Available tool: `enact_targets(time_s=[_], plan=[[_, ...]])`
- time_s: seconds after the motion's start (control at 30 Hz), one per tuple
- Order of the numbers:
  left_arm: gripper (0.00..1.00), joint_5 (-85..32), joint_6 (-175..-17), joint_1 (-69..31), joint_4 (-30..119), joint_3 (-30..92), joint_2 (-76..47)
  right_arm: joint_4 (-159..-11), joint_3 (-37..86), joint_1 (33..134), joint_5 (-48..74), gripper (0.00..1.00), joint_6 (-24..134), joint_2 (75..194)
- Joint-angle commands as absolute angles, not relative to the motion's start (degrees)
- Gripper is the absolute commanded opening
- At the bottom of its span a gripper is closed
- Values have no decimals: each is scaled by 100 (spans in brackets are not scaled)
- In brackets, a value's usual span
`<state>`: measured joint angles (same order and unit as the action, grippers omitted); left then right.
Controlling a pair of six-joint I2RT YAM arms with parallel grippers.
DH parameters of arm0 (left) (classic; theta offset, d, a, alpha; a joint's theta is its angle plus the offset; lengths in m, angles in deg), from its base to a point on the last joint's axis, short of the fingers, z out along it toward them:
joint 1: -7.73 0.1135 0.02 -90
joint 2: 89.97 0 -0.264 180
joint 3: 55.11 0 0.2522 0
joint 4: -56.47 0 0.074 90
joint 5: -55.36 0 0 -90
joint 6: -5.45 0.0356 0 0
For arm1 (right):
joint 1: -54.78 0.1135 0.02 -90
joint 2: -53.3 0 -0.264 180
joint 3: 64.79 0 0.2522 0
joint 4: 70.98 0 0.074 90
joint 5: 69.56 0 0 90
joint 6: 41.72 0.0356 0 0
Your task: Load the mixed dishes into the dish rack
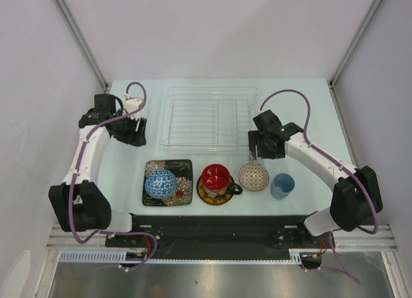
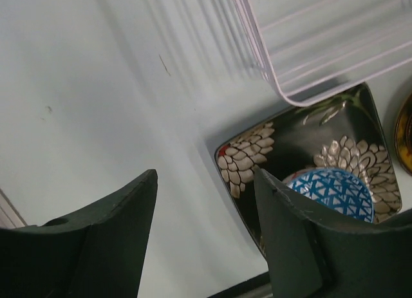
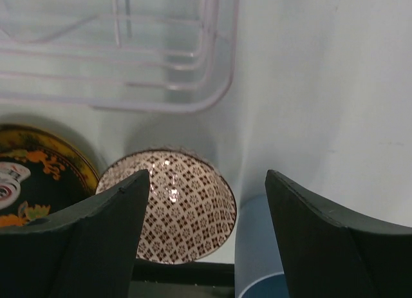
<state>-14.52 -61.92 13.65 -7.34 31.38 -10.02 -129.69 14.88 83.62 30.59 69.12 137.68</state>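
Observation:
The clear dish rack (image 1: 206, 145) lies at the table's back centre. In front of it stand a black floral plate (image 1: 183, 169) carrying a blue patterned bowl (image 1: 161, 183), a red-inside cup (image 1: 215, 177) on a yellow-brown saucer (image 1: 207, 198), a beige patterned bowl (image 1: 253, 177) and a light blue cup (image 1: 282, 185). My left gripper (image 1: 135, 140) hangs open left of the rack, above bare table (image 2: 206, 201), with the plate (image 2: 290, 143) and blue bowl (image 2: 335, 192) to its right. My right gripper (image 1: 256, 155) is open over the beige bowl (image 3: 187, 208), holding nothing (image 3: 207, 176).
The rack's corner (image 2: 283, 92) shows at the top of the left wrist view, and its front rim (image 3: 161, 106) in the right wrist view. The saucer (image 3: 38, 169) and light blue cup (image 3: 257, 246) flank the beige bowl. Grey walls enclose the table.

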Motion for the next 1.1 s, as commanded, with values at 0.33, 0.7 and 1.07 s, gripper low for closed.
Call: enact_targets(time_s=[0.33, 0.7, 1.07], plan=[[65, -1345, -5722, 914, -898, 1956, -1543, -12368, 14, 8492, 2985, 73, 7175, 13091], [64, -1582, -5695, 826, -898, 1921, -1631, -11656, -287, 8475, 2800, 49, 7298, 13416], [64, -1697, -5625, 826, -783, 1894, -1596, -11620, -286, 8273, 2659, 3, 7263, 13373]])
